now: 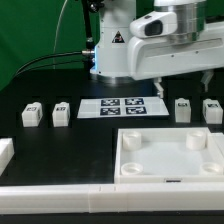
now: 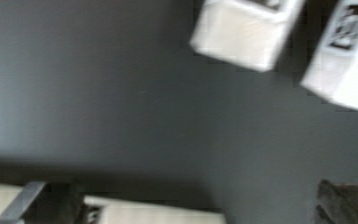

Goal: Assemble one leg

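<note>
- Progress: nil, in my judgement; four legs (image 1: 183, 108) stand loose toward the counter's (image 1: 90, 140) far edge, none fitted to the panel (image 1: 170, 155).
- Hand (image 2: 194, 198) spread wide, empty, above the counter.

Exterior view: stood off the arm (image 1: 165, 25), raised, and faced it across the table (image 1: 70, 140) at mid-range. Wrist view: looked down past the gripper (image 2: 194, 198), close to the table (blurred). Shared: table under the gripper, leg (image 1: 183, 108) beside it.
</note>
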Robot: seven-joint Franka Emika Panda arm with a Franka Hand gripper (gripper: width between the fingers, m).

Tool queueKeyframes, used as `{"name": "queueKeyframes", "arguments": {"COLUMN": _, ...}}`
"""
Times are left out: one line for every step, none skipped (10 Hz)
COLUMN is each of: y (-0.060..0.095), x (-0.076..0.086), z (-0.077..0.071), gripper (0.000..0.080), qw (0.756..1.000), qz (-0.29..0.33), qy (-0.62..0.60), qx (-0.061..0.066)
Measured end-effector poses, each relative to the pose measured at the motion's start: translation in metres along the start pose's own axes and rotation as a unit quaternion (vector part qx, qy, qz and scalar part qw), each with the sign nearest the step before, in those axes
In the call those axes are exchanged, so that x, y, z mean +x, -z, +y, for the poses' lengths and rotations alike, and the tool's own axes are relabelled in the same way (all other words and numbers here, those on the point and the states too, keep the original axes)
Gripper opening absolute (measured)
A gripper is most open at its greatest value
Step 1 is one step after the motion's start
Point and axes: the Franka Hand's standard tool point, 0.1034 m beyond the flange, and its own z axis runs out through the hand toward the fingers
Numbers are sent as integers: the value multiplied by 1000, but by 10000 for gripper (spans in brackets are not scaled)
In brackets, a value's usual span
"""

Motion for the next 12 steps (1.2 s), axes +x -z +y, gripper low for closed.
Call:
{"name": "queueKeyframes", "arguments": {"y": -1, "x": -3, "z": -14, "gripper": 649, "qw": 1000, "qz": -1, "qy": 1, "qx": 1}}
{"name": "queueKeyframes", "arguments": {"y": -3, "x": -4, "z": -29, "gripper": 649, "qw": 1000, "qz": -2, "qy": -8, "qx": 3}}
{"name": "queueKeyframes", "arguments": {"y": -7, "x": -5, "z": -43, "gripper": 649, "qw": 1000, "qz": -5, "qy": -7, "qx": 5}}
{"name": "queueKeyframes", "arguments": {"y": -11, "x": -6, "z": -47, "gripper": 649, "qw": 1000, "qz": -14, "qy": -1, "qx": 5}}
{"name": "queueKeyframes", "arguments": {"y": -10, "x": -5, "z": -46, "gripper": 649, "qw": 1000, "qz": -23, "qy": 0, "qx": 3}}
{"name": "queueKeyframes", "arguments": {"y": -10, "x": -5, "z": -45, "gripper": 649, "qw": 1000, "qz": -24, "qy": 0, "qx": 3}}
{"name": "queueKeyframes", "arguments": {"y": -11, "x": -9, "z": -44, "gripper": 649, "qw": 999, "qz": -47, "qy": 3, "qx": -1}}
{"name": "queueKeyframes", "arguments": {"y": -10, "x": -14, "z": -42, "gripper": 649, "qw": 995, "qz": -97, "qy": 8, "qx": -9}}
{"name": "queueKeyframes", "arguments": {"y": -9, "x": -14, "z": -41, "gripper": 649, "qw": 988, "qz": -153, "qy": 10, "qx": -14}}
{"name": "queueKeyframes", "arguments": {"y": -9, "x": -11, "z": -41, "gripper": 649, "qw": 981, "qz": -193, "qy": 8, "qx": -16}}
{"name": "queueKeyframes", "arguments": {"y": -11, "x": -14, "z": -40, "gripper": 649, "qw": 971, "qz": -238, "qy": 7, "qx": -19}}
{"name": "queueKeyframes", "arguments": {"y": -15, "x": -18, "z": -39, "gripper": 649, "qw": 959, "qz": -283, "qy": 4, "qx": -21}}
